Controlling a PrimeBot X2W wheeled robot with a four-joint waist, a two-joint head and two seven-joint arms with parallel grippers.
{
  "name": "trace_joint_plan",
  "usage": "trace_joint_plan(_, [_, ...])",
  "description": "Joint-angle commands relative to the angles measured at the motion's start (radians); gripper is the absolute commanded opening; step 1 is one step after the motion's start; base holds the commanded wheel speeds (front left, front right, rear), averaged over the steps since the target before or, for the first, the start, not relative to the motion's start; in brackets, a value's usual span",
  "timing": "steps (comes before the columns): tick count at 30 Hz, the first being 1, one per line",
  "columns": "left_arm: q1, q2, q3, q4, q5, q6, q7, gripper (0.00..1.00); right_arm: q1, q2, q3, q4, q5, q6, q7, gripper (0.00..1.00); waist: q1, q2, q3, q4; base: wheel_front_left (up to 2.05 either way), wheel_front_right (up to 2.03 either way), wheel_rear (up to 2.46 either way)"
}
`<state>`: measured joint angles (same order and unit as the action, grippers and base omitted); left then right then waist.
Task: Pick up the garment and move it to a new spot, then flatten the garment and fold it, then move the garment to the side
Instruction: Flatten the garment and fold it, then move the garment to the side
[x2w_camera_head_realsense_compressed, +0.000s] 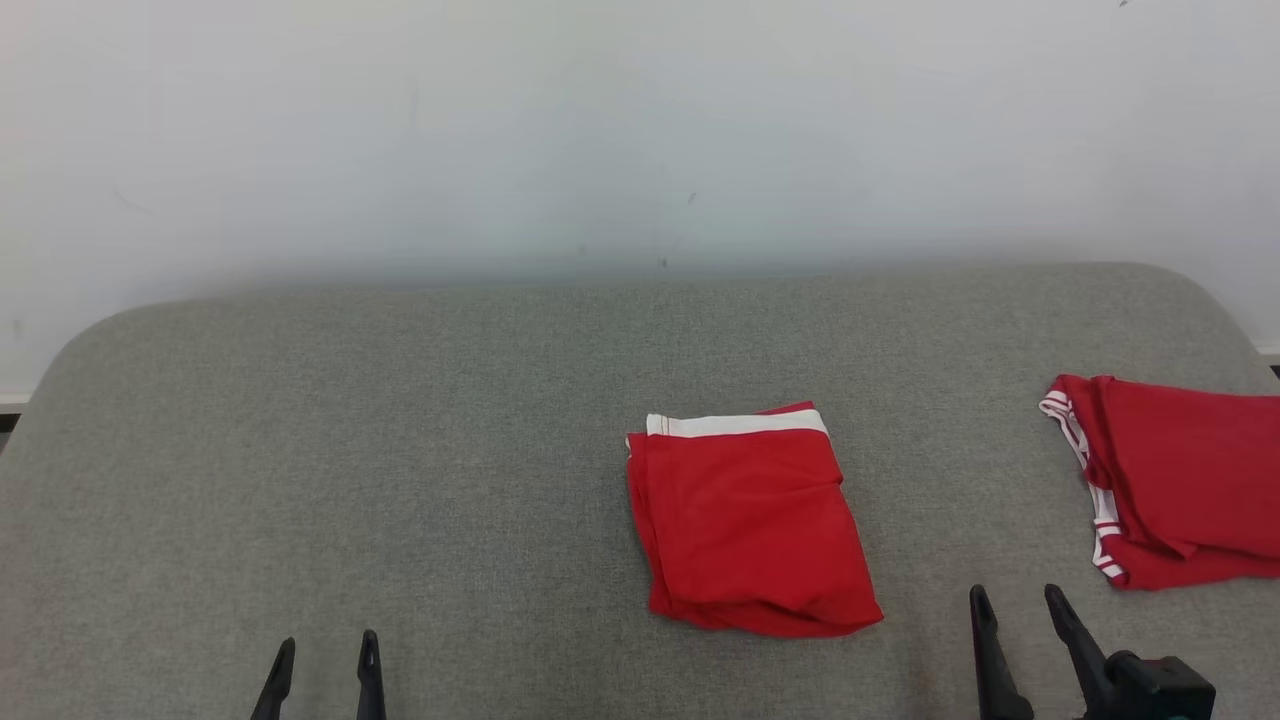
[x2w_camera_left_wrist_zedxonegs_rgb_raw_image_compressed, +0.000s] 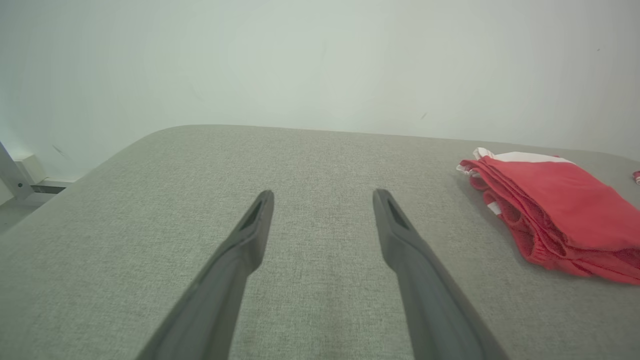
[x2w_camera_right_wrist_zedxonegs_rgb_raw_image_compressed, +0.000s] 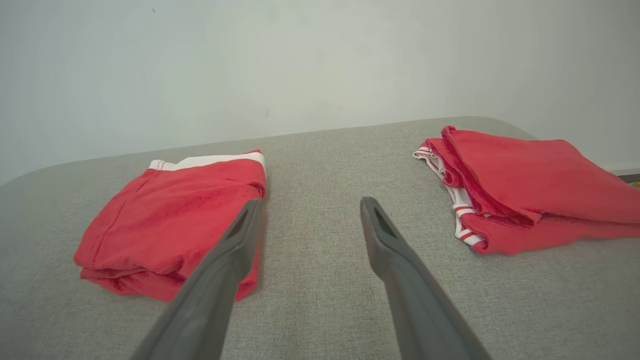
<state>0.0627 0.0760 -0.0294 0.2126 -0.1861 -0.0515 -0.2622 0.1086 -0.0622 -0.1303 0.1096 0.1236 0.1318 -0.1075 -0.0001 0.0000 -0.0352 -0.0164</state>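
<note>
Table (x2w_camera_head_realsense_compressed: 400, 450) holds the folded garment (x2w_camera_head_realsense_compressed: 745, 525) at centre, another red pile (x2w_camera_head_realsense_compressed: 1190, 480) at its right edge. The right gripper (x2w_camera_head_realsense_compressed: 1015, 592) and left gripper (x2w_camera_head_realsense_compressed: 327, 640) hover empty, fingers spread. Pinching only the top layer could undo the fold; dragging it right could ruck the pile.

The red garment (x2w_camera_head_realsense_compressed: 750, 530) lies folded into a compact, roughly rectangular stack of several layers, flat on the grey fabric surface (x2w_camera_head_realsense_compressed: 400, 450), a little right of its middle. A white band (x2w_camera_head_realsense_compressed: 737, 425) runs along its far edge and its near edge is slightly rumpled. It lies well apart from a second red garment (x2w_camera_head_realsense_compressed: 1180, 480) at the surface's right edge.
</note>
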Motion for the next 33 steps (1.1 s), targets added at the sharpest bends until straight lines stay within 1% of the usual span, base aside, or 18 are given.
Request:
trace_joint_plan(1, [0.017, 0.0, 0.01, 0.009, 0.009, 0.002, -0.003, 1.0, 0.011, -0.007, 0.015, 0.008, 0.007, -0.003, -0.013, 1.0, 0.0001, 0.0, -0.005, 0.003, 0.0, 0.0, 0.0])
trace_joint_plan(10, [0.04, -0.007, 0.033, 0.021, 0.029, -0.008, -0.003, 1.0, -0.006, -0.016, 0.067, 0.055, 0.031, -0.003, -0.045, 1.0, 0.0001, 0.0, -0.02, 0.01, 0.0, 0.0, 0.0])
trace_joint_plan(33, [0.029, -0.023, 0.042, 0.016, 0.052, -0.025, -0.003, 1.0, -0.023, -0.017, 0.088, 0.056, 0.04, -0.003, -0.023, 1.0, 0.0001, 0.0, -0.009, 0.008, 0.0, 0.0, 0.0])
